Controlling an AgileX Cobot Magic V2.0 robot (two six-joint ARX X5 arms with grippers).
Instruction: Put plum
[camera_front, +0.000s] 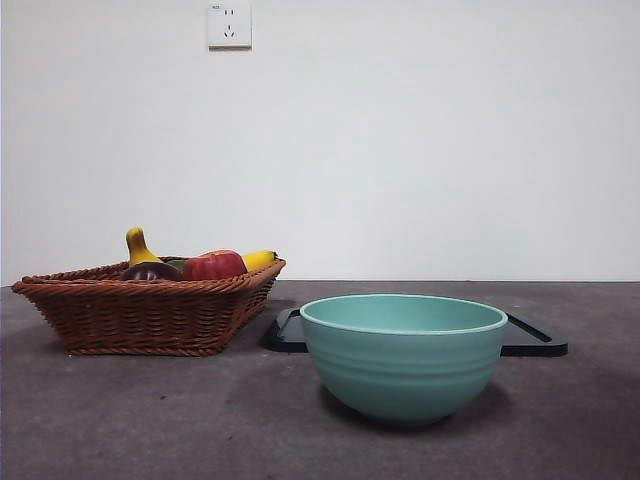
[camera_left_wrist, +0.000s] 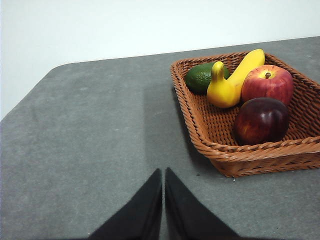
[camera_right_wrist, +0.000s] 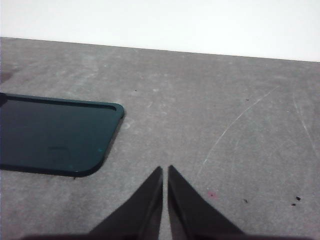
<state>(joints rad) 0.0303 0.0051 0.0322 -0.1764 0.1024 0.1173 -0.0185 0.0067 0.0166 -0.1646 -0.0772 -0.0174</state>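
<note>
The plum (camera_left_wrist: 261, 120), dark maroon and glossy, lies in the wicker basket (camera_left_wrist: 260, 152) near its front rim; in the front view the plum (camera_front: 151, 271) just peeks over the basket (camera_front: 145, 315) at the left. My left gripper (camera_left_wrist: 163, 172) is shut and empty, hovering over bare table off to the side of the basket, well apart from the plum. My right gripper (camera_right_wrist: 165, 170) is shut too, over grey table beside the corner of a black tray (camera_right_wrist: 50, 137). Neither arm shows in the front view.
Sharing the basket are a red apple (camera_left_wrist: 267, 82), a yellow banana (camera_left_wrist: 247, 65), a yellow gourd-shaped fruit (camera_left_wrist: 222, 90) and a green avocado (camera_left_wrist: 202, 76). A teal bowl (camera_front: 403, 352) stands front and centre, with the black tray (camera_front: 535, 340) behind it.
</note>
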